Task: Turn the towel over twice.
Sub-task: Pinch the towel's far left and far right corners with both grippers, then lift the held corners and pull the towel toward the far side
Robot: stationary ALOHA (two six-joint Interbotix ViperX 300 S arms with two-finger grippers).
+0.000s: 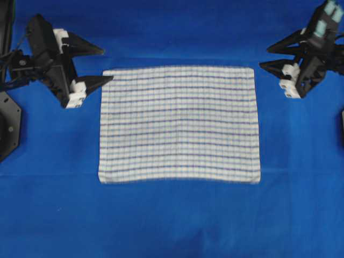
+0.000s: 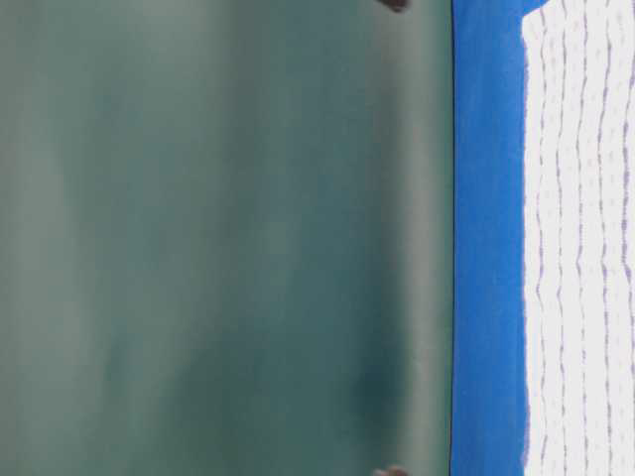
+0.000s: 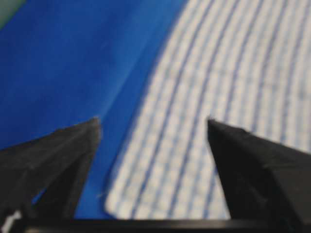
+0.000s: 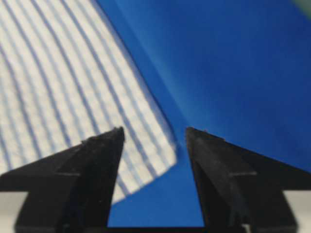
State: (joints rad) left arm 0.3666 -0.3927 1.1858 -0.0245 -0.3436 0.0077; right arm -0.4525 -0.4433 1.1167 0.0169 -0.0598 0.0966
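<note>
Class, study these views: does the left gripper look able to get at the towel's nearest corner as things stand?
Probably yes. The left gripper is open beside the towel, one finger already at its far-left corner, and only bare blue table cover lies between them.

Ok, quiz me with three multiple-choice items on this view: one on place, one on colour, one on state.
1. Where is the left gripper?
A. by the towel's far left corner
B. at its near edge
C. over its middle

2. What colour are the towel stripes?
A. red
B. dark blue
C. green

3. How does the towel lie?
A. bunched
B. folded in half
C. spread flat

Answers:
1 A, one of its fingers points at that corner.
2 B, dark blue lines on white.
3 C, a full rectangle on the blue table cover.
</note>
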